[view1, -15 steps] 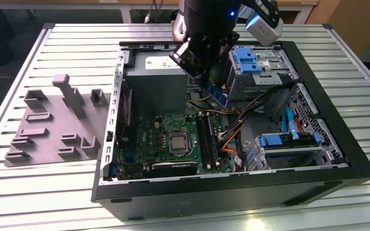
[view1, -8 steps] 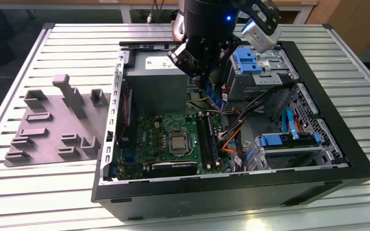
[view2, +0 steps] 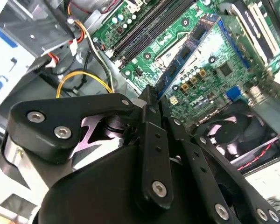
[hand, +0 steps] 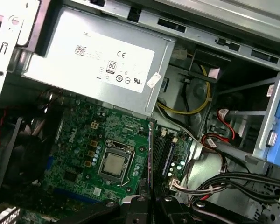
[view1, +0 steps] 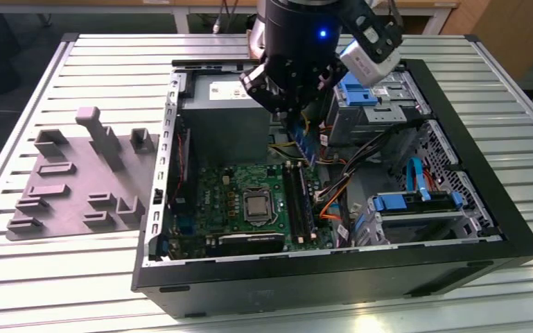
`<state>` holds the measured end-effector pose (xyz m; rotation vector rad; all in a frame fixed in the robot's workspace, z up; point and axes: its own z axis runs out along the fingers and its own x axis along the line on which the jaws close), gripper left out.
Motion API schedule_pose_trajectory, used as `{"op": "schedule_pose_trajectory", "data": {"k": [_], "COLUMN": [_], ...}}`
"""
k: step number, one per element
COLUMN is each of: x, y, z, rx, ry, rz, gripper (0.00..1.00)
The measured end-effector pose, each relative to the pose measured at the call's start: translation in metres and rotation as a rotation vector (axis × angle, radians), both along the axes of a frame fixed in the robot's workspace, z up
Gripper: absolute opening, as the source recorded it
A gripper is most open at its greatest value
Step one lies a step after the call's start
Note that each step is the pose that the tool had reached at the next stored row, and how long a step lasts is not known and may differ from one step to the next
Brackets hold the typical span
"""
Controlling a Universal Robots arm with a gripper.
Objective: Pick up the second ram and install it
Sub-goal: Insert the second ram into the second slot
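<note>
My gripper (view1: pixel 301 113) hangs over the open computer case (view1: pixel 488 229), shut on the second ram (view1: pixel 305 144), a thin dark green-blue stick hanging edge-down from the fingers. The stick is in the air above the long black memory sockets (view1: pixel 296 198) on the green motherboard (view1: pixel 224 194). In the first wrist view the second ram (hand: pixel 150 154) shows edge-on as a thin line running from my gripper (hand: pixel 150 199) toward the sockets (hand: pixel 164 151). In the second wrist view the second ram (view2: pixel 189 53) sticks out past my gripper (view2: pixel 152 95) with its small chips showing.
A grey power supply (view1: pixel 224 114) fills the case's back corner beside the gripper. Loose cables (view1: pixel 359 163) and blue drive caddies (view1: pixel 414 202) lie at the exterior view's right. The processor socket (view1: pixel 258 206) sits beside the memory sockets. Grey fixture blocks (view1: pixel 81 180) stand outside the case.
</note>
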<state>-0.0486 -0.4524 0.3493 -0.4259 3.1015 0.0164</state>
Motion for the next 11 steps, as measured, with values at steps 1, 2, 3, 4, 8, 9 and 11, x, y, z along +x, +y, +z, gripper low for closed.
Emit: {"op": "schedule_pose_trajectory", "data": {"k": [1,2,3,4,8,9,11], "x": [0.0000,0.0000,0.0000,0.0000,0.0000,0.0000,0.0000], "y": [0.0000,0.0000,0.0000,0.0000,0.0000,0.0000,0.0000], "z": [-0.0007,-0.0015,-0.0023,-0.0031,-0.0064,-0.0074,-0.0093], "rx": [0.0000,-0.0001,0.0000,0.0000,-0.0001,0.0000,-0.0002], "ry": [0.0000,0.0000,0.0000,0.0000,0.0000,0.0000,0.0000], "rz": [-0.018,-0.037,-0.055,-0.073,-0.145,-0.164,-0.200], "gripper": [0.14,0.14,0.14,0.14,0.14,0.14,0.14]}}
